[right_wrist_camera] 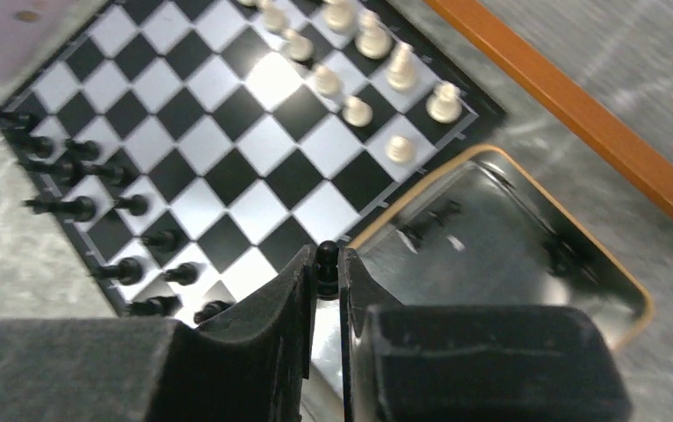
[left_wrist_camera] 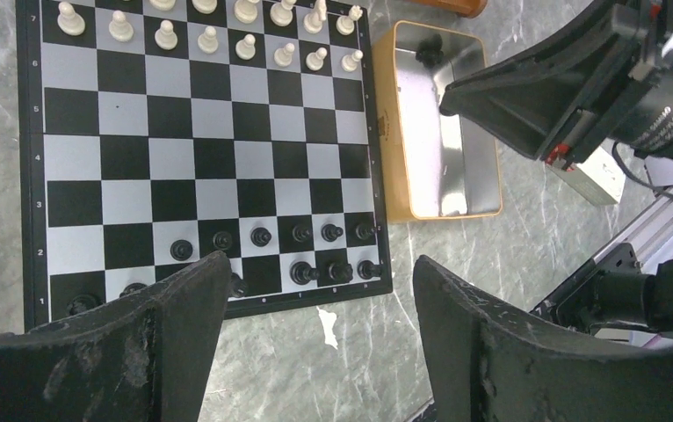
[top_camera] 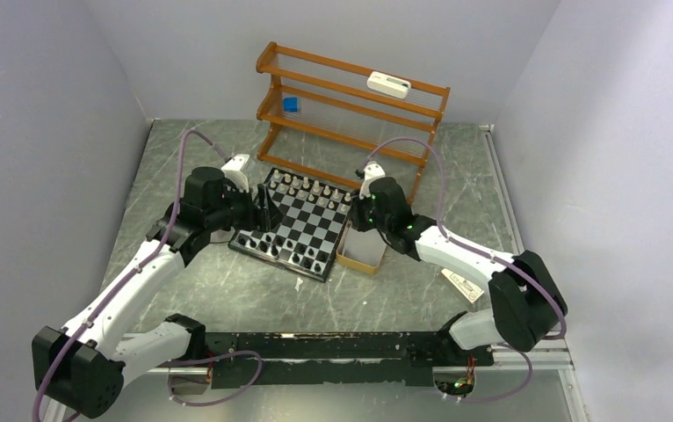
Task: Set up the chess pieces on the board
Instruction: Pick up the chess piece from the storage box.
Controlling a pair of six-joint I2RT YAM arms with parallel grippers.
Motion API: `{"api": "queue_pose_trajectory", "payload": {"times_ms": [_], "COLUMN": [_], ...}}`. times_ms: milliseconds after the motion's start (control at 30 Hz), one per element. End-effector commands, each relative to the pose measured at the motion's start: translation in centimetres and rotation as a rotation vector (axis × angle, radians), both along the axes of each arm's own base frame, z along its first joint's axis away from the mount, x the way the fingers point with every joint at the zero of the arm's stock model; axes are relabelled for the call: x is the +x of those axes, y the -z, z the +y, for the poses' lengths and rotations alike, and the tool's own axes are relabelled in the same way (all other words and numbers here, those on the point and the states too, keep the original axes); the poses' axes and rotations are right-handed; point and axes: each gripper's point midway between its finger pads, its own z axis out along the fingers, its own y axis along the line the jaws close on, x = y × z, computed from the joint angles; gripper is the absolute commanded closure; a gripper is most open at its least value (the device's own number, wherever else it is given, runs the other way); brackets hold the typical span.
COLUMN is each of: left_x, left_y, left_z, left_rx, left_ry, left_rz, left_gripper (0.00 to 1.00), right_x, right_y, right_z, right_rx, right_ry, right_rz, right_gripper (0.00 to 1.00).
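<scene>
Two robot arms reach in from the table's near edge toward the board [top_camera: 308, 230], which lies angled at mid-table. The left gripper [left_wrist_camera: 322, 272] hangs over the board's black end, its jaws spread wide with nothing between them. The right gripper [right_wrist_camera: 324, 266] is pinched together on a small black piece [right_wrist_camera: 326, 256], held above the rim of a tan-walled tin [left_wrist_camera: 394, 114] where it meets the board's corner. The tin lies just beside the board's right edge. Black pieces [left_wrist_camera: 261, 236] stand in the two rows nearest the arms, with gaps among them. White pieces [left_wrist_camera: 245, 46] line the two far rows, and the middle squares are bare. Behind the board stands a wooden rack [top_camera: 350, 98], a white device [top_camera: 388, 85] on its top shelf and a small blue object [top_camera: 291, 104] on a lower one.
</scene>
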Motion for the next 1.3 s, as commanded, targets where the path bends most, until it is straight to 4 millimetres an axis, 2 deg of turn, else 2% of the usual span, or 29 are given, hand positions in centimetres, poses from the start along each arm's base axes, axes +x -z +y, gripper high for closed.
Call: {"api": "queue_pose_trajectory", "payload": {"times_ms": [0,100,200,300,400,500,600,900,1067,1267], "left_x": [0.5,0.9,1.8,2.7,2.9,2.4,1.6,-0.3,-1.8,-3.1], "left_y": [-1.6,-1.6,-1.8,-2.6,-4.6,-7.3,-9.0,-10.8,-13.9,-16.4], "left_z": [0.0,0.8,2.7,5.5,8.0,9.2,9.9,9.7,9.6,9.5], "left_rx": [-0.058,-0.068,-0.087,-0.094,-0.067,-0.048,-0.022,-0.006,-0.049,-0.083], "left_ry": [-0.025,-0.063,-0.138,-0.241,-0.342,-0.389,-0.392,-0.337,-0.329,-0.321], "left_rz": [-0.006,0.012,0.016,-0.011,-0.095,-0.18,-0.238,-0.279,-0.334,-0.371], "left_gripper": [0.19,0.18,0.16,0.14,0.12,0.11,0.11,0.05,0.03,0.03], "right_x": [-0.1,-0.4,-0.5,-0.6,-0.5,-0.1,0.2,0.0,0.2,0.4], "right_y": [-3.0,-3.3,-3.6,-3.4,-2.7,-2.2,-2.1,-1.3,-0.6,0.3], "right_z": [4.7,7.4,9.8,12.3,14.7,16.5,17.5,19.8,21.3,23.9], "right_rx": [0.12,0.117,0.133,0.16,0.169,0.166,0.18,0.172,0.164,0.142], "right_ry": [-0.097,-0.149,-0.19,-0.231,-0.285,-0.322,-0.335,-0.416,-0.443,-0.489], "right_rz": [-0.077,-0.085,-0.099,-0.12,-0.109,-0.101,-0.108,-0.118,-0.111,-0.134], "right_gripper": [0.83,0.82,0.82,0.82,0.82,0.82,0.82,0.81,0.81,0.8]}}
